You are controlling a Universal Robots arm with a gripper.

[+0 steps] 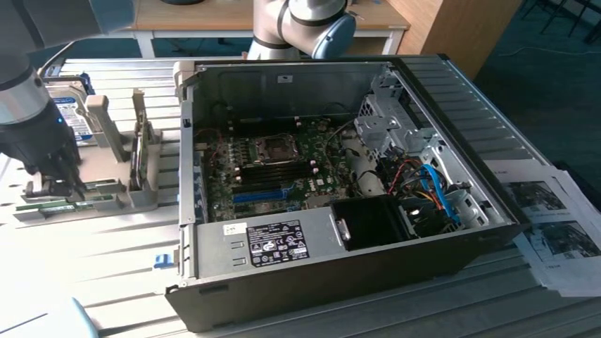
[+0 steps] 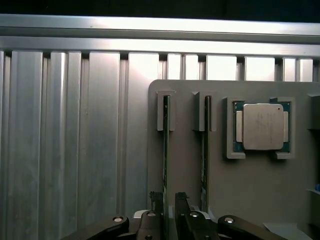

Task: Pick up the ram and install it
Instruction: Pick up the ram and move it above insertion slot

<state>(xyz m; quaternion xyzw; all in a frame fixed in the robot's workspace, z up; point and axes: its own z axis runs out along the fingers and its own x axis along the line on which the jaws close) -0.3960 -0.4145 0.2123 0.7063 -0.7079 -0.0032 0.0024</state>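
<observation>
My hand (image 2: 168, 197) hangs over the grey holder (image 2: 250, 190) on the bench (image 2: 75, 150). Its fingers are spread either side of the ram (image 2: 165, 145), which stands on edge in its slot, and they pinch nothing yet.

My worry is that the stick looks nearer one finger than the other. Closing could shove it sideways or cock it in the slot, and so thin an edge may slip.

A second stick (image 2: 205, 145) stands just beside, with one finger in the gap between them, so it is easy to knock. The processor (image 2: 262, 126) lies further along the holder. The open computer case (image 1: 357, 278) is well apart, towards the exterior view's right.
</observation>
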